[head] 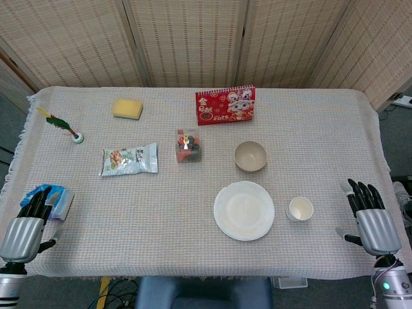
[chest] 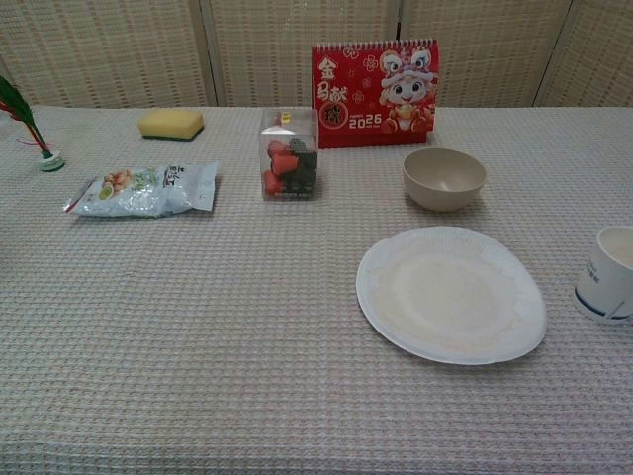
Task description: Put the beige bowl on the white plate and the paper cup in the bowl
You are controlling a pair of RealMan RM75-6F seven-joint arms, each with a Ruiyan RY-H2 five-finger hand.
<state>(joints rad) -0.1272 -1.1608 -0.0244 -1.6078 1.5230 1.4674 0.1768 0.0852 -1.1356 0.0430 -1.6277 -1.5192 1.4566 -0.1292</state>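
Observation:
The beige bowl (head: 250,156) (chest: 444,178) stands upright and empty on the tablecloth, just behind the white plate (head: 244,210) (chest: 451,294). The plate lies bare. To its right stands the paper cup (head: 300,209) (chest: 608,273), upright, cut by the edge of the chest view. My right hand (head: 372,219) hovers at the table's right front edge, fingers straight and apart, holding nothing, right of the cup. My left hand (head: 26,225) hovers at the left front corner, fingers extended, empty. Neither hand shows in the chest view.
A red calendar (head: 225,105) stands behind the bowl. A clear box of red and black items (head: 187,145), a snack bag (head: 129,159), a yellow sponge (head: 127,108) and a green feather toy (head: 64,125) lie to the left. A blue-white packet (head: 56,201) lies by my left hand.

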